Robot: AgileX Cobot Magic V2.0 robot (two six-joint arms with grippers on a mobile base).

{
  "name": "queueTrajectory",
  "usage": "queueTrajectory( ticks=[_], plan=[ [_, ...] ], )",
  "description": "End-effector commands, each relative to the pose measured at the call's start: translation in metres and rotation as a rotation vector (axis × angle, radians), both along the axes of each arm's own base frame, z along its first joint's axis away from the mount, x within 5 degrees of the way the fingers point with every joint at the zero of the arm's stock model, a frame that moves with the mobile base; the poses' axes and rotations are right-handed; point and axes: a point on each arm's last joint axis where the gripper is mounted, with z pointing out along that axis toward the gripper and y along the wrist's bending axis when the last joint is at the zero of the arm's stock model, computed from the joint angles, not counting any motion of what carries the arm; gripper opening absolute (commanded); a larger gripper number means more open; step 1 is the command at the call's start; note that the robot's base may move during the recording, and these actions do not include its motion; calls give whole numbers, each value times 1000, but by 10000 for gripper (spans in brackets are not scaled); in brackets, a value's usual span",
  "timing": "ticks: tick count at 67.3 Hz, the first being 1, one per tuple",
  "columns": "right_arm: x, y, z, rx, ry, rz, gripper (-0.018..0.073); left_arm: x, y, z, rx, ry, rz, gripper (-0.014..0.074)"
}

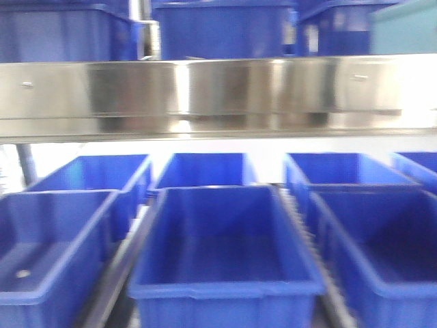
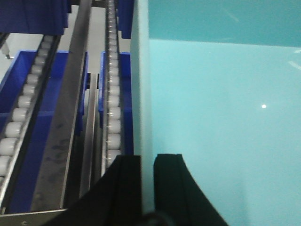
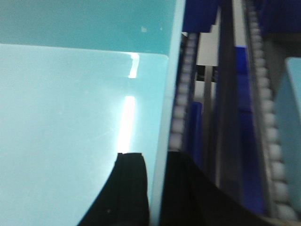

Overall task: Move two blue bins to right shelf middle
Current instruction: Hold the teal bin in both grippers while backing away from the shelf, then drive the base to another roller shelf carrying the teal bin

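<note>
Left gripper (image 2: 147, 161) and right gripper (image 3: 155, 159) have jaws clamped on opposite walls of one pale bin (image 2: 221, 117), over the roller tracks (image 2: 113, 94). A second pale bin (image 3: 288, 113) stands at three o'clock; the held one seems not yet shelved.

We see a pale cyan bin (image 2: 221, 117), smooth and plain inside. Its thin left wall stands upright, pinched between the black fingers of the left gripper (image 2: 147, 162), and the right gripper (image 3: 156, 160) clamps the opposite wall likewise. A second pale bin (image 1: 404, 26) shows only a corner at far right, above the steel shelf (image 1: 218, 89), whose shiny brushed front lip runs level across the front view.
</note>
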Motion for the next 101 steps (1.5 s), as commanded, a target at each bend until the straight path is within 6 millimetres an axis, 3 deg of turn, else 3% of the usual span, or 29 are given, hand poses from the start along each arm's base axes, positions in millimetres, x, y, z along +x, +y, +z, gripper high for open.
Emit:
queueTrajectory(
  ticks=[1,101],
  plan=[
    [-3,0,9,11,-57,23,-167,-5,-4,16,-69,-99,-36,-111],
    [-3,0,9,11,-57,23,-167,-5,-4,16,-69,-99,-36,-111]
  ],
)
